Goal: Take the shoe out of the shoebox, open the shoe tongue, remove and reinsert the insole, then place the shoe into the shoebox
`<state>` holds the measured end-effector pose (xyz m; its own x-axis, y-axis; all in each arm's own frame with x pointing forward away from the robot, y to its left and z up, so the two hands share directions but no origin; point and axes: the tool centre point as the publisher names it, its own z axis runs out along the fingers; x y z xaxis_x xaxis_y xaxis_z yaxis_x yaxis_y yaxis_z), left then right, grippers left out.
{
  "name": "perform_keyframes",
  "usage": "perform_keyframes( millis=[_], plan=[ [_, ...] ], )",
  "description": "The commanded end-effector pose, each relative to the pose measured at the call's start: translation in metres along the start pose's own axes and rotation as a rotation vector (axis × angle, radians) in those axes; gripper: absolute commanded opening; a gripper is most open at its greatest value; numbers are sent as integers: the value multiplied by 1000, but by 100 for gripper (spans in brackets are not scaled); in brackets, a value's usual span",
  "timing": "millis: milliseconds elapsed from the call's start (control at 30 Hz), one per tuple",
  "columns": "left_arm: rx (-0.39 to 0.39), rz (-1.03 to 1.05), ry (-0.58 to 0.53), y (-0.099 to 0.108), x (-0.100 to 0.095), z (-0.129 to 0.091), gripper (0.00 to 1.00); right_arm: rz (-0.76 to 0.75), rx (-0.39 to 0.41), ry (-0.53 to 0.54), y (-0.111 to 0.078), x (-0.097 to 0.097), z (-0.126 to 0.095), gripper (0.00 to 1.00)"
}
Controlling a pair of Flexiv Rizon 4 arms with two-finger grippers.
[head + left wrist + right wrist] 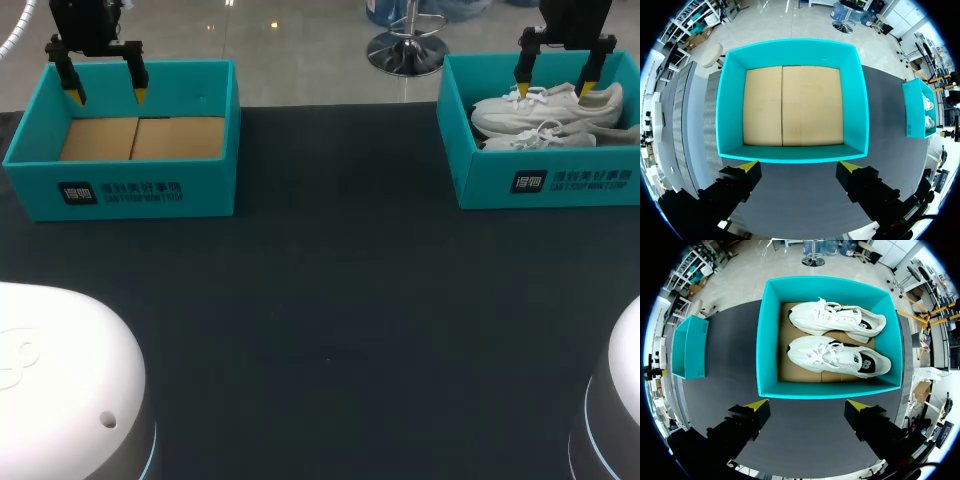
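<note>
Currently right gripper (pixel 806 405) is hovering spread above shoebox (pixel 767 340); nearer shoe (pixel 837 356) is lying ahead, long axis parallel to finger line; left gripper (pixel 105 95), spread, well apart.

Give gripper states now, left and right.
Left gripper: open, holding nothing.
Right gripper: open, holding nothing.

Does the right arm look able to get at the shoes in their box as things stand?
Probably yes. The right gripper hangs above the lidless right shoebox, jaws open; the near shoe and far shoe lie uncovered, nothing over them.
</note>
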<state>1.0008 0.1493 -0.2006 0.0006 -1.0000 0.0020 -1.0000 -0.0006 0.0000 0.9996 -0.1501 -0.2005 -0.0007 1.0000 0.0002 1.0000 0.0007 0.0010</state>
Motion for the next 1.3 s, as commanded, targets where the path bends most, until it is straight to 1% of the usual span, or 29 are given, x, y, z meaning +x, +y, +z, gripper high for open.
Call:
perform_keyframes(
  millis=[33,767,833,1033,1067,1133,1300],
  plan=[
    [0,0,-1,0,0,0,100,0,0,0,0,0,0,100],
    [0,0,-1,0,0,0,100,0,0,0,0,0,0,100],
    [0,0,-1,0,0,0,100,12,-28,11,0,-16,5,100],
    [0,0,-1,0,0,0,100,40,-44,-68,-1,-72,23,100],
    [0,0,-1,0,0,0,100,42,-26,-83,-1,-81,26,100],
    [0,0,-1,0,0,0,100,51,-22,-95,0,-99,31,100],
    [0,0,-1,0,0,0,100,36,-4,-134,3,-133,43,100]
  ],
)
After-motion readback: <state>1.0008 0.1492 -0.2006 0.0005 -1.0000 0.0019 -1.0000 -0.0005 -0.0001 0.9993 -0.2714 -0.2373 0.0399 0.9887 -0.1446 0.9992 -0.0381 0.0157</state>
